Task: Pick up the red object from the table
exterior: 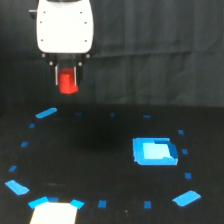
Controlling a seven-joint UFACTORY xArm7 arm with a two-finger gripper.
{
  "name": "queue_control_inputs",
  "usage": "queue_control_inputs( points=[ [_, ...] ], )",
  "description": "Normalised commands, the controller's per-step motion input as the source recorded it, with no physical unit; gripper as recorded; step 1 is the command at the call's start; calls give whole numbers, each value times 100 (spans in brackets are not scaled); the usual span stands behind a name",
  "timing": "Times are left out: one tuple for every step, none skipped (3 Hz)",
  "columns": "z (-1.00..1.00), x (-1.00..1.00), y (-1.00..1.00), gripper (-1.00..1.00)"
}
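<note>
My pincer (pixel 67 76) hangs in the upper part of the exterior view, toward its left, below my white body (pixel 65 26). Its two thin fingers (pixel 56 75) are closed on the red block (pixel 68 84), one on each side, and the lower end of the block pokes out beneath the fingertips. The block is up in the air, clear of the black tabletop (pixel 100 145), seen against the dark backdrop (pixel 160 50) behind.

On the tabletop, a flat blue square piece (pixel 154 151) lies toward the exterior view's right, well apart from me. Small blue tape marks (pixel 46 113) are scattered in a rough ring around the surface, with larger ones near the front corners. A bright white patch (pixel 54 213) sits at the near edge, toward the exterior view's left.
</note>
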Motion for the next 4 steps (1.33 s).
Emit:
queue_control_inputs(
  points=[
    [54,-1,37,-100],
    [10,21,6,-96],
    [18,37,50,-100],
    [100,-14,-5,-100]
  ],
)
